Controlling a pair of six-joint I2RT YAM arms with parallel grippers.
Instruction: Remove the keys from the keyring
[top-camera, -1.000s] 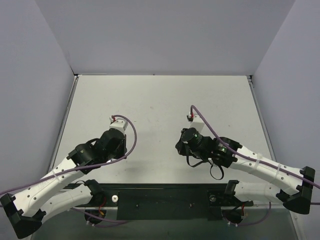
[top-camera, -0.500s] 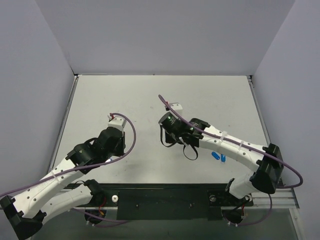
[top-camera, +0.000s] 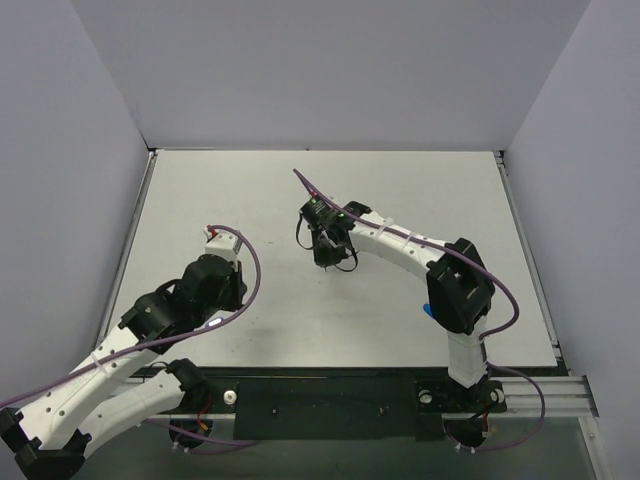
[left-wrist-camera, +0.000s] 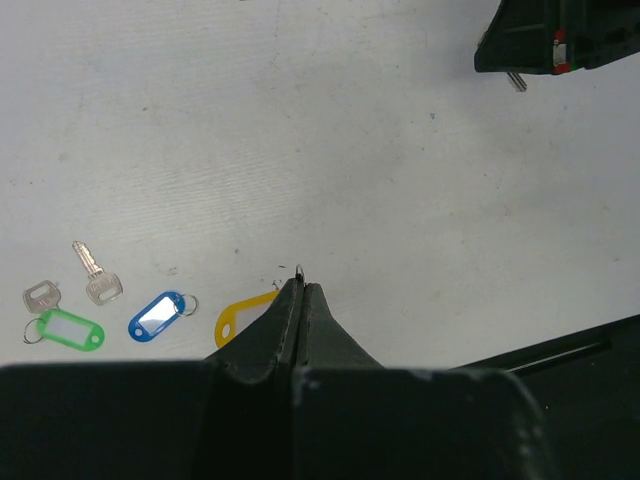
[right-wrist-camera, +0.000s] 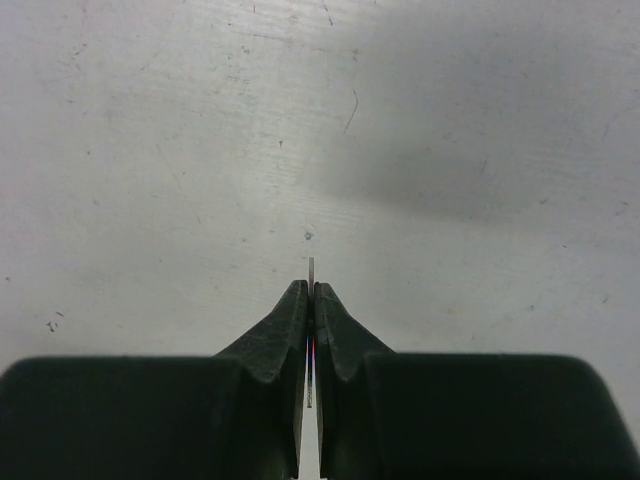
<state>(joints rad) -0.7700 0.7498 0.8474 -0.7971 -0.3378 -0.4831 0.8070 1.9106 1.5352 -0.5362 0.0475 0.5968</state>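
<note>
In the left wrist view my left gripper (left-wrist-camera: 300, 286) is shut on the thin metal keyring (left-wrist-camera: 298, 269) at its very tip. The ring's yellow tag (left-wrist-camera: 238, 319) hangs beside the fingers, well above the table. My right gripper (right-wrist-camera: 312, 291) is shut on the small silver key (right-wrist-camera: 312, 268), seen edge-on and poking out past the tips. In the top view the right gripper (top-camera: 328, 256) is stretched over the table's middle, well to the right of the left gripper (top-camera: 214, 258). The key's tip (left-wrist-camera: 515, 81) also shows under the right gripper in the left wrist view.
A green tag (left-wrist-camera: 68, 329), a blue tag (left-wrist-camera: 157, 314) and two loose silver keys (left-wrist-camera: 97, 276) lie on the table at the left of the left wrist view. A bit of another blue tag (top-camera: 427, 309) shows by the right arm's elbow. Grey walls enclose the table (top-camera: 200, 190).
My right arm has swung to the left and away from the base, carrying the key over the table's middle. My left arm has shifted slightly left.
</note>
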